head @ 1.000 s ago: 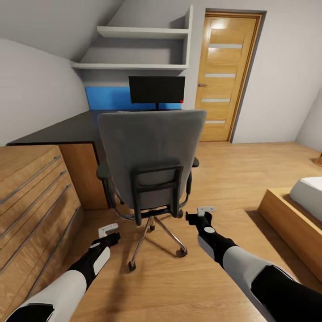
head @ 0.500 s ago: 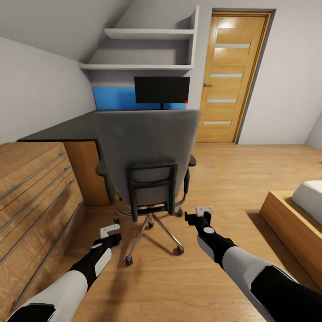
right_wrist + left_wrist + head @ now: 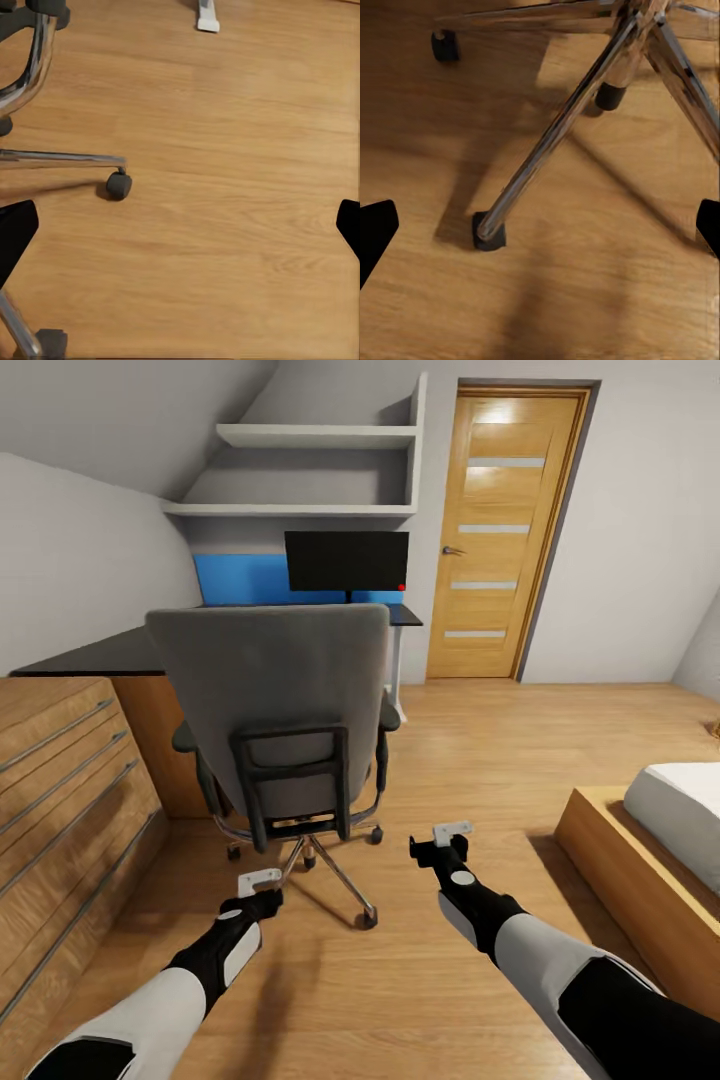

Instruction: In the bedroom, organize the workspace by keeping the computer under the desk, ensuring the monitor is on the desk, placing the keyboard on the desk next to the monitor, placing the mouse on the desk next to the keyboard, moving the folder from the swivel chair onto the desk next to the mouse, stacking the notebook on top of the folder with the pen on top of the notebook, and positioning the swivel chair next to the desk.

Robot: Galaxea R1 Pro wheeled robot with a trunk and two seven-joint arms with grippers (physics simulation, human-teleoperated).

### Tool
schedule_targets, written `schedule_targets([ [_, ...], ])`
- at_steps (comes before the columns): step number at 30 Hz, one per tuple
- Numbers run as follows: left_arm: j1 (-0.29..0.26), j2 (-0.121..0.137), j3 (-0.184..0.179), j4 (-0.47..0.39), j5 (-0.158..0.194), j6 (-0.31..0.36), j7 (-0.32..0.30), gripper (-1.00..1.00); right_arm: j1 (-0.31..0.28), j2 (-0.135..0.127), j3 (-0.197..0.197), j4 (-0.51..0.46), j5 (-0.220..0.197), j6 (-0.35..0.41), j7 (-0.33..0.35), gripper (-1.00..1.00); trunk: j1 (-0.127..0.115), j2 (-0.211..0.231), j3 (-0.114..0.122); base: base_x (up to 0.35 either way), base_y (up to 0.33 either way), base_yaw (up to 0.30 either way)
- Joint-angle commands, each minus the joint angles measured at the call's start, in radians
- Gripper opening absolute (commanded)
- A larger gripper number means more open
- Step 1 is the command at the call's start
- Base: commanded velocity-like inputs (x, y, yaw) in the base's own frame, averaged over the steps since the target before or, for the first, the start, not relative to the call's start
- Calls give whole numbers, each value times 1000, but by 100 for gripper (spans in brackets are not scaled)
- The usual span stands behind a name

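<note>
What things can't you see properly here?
- Seat of the swivel chair: in the head view its grey back hides the seat, so whether a folder lies there cannot be told.
- Top of the desk: chair back and the wooden cabinet cover most of it.
- Base of the monitor: behind the chair.
- Left gripper: both wrist views show just dark finger corners.

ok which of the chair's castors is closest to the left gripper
The castor at the tip of the chrome leg reaching toward the robot, lying just below the left gripper; the swivel chair's other castors sit farther back under the seat.
</note>
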Motion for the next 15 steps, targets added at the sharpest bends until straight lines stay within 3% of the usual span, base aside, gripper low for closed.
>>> schedule_targets([
  [1, 0, -11, -12, 3, 6, 3, 8, 100, 1, 7, 9, 1, -8, -4, -4, 100, 0, 0, -1, 0, -90, 0],
  [8, 0, -51, -18, 10, 4, -37, 8, 100, 14, 41, 10, 2, 1, -6, -3, 100, 0, 0, -1, 0, -34, 0],
  [11, 0, -77, -20, 12, 3, -66, 10, 100, 19, 55, 10, 2, 8, -7, 2, 100, 0, 0, -1, 0, -10, 0],
  [13, 0, -106, -21, 13, 4, -92, 17, 100, 29, 78, 11, 2, 18, -7, 30, 100, 0, 0, -1, 0, -3, 0],
  [15, 0, -101, -15, 7, 10, -88, 11, 100, 35, 86, 15, 7, 22, -13, 39, 100, 0, 0, -1, 0, -1, 0],
])
